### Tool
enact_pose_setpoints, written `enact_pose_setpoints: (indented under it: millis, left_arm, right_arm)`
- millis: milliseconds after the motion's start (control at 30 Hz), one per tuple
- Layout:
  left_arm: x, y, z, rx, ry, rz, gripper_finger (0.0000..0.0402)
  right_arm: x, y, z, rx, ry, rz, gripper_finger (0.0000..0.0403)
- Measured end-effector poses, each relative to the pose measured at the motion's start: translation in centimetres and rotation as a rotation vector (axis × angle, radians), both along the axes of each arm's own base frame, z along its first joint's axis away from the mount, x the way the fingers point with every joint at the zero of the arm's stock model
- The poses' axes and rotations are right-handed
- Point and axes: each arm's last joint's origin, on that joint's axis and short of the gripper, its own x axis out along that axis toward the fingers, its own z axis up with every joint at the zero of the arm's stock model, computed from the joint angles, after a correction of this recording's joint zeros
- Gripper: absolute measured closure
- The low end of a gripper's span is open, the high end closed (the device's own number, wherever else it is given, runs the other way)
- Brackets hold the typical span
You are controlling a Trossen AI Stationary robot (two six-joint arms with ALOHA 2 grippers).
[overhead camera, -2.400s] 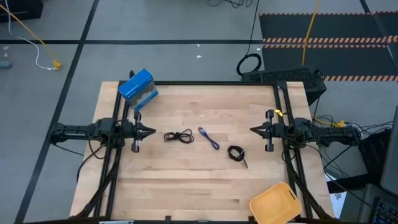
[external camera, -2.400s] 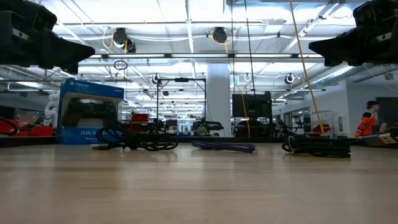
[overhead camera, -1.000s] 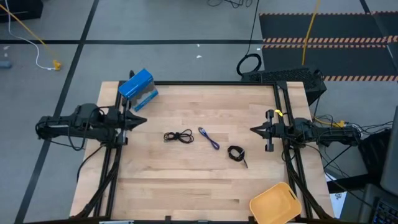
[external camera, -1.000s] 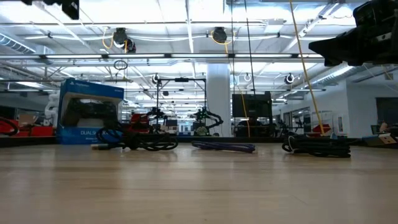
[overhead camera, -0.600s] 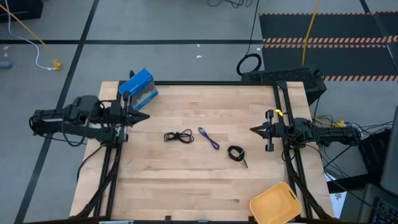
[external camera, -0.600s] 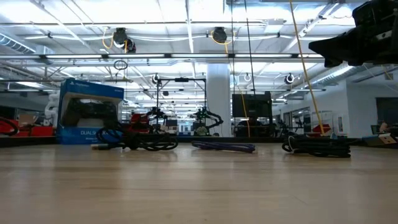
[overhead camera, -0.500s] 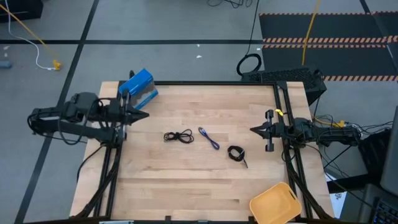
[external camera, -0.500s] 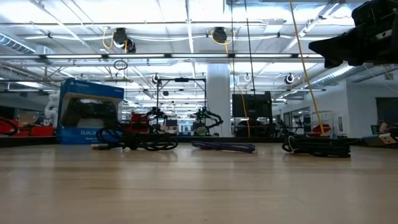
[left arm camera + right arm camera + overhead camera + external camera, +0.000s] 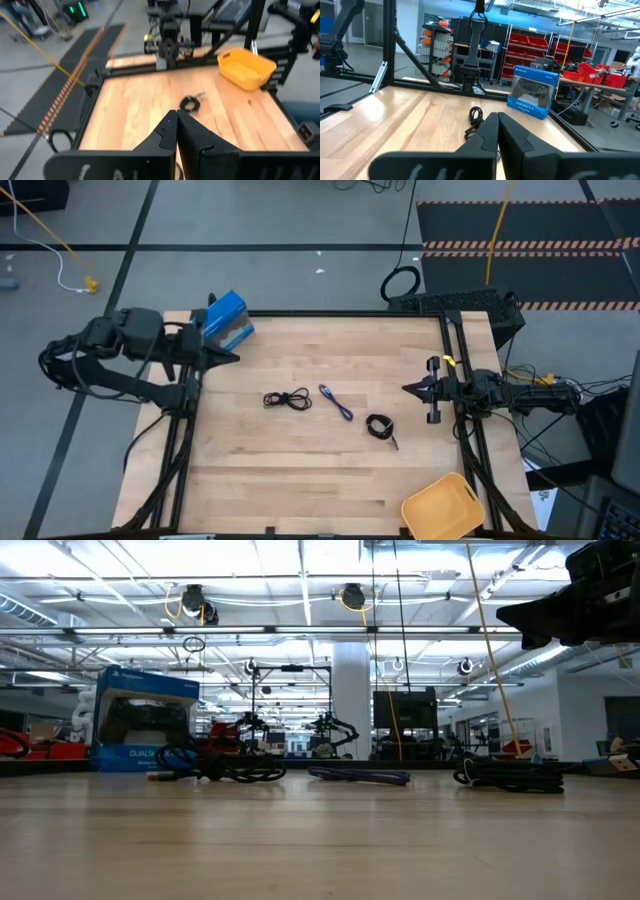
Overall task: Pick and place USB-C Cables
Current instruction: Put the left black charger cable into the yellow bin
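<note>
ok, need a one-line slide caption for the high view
Three USB-C cables lie mid-table, untouched; left gripper near the blue box, right gripper waiting opposite, both shut.

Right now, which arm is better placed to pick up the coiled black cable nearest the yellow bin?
Right. The right gripper sits close beside the coiled black cable; the left gripper is across the table by the blue box.
</note>
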Motion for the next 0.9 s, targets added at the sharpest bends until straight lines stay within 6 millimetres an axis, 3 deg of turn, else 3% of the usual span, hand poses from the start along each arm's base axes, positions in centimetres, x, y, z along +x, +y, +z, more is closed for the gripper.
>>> enact_pose_setpoints:
  millis: [533, 900]
  left_arm:
    - [2.1, 0.2, 2.1, 0.1, 0.183, 0.068, 0.0396]
    - [4.9, 0.3, 0.4, 0.141, 0.455, 0.118, 0.0396]
  right_arm:
    - [0.0, 0.0, 0.0, 0.021, -0.001, 0.002, 0.0403]
    - [0.0, 0.0, 0.0, 0.018, 0.0, 0.001, 0.0403]
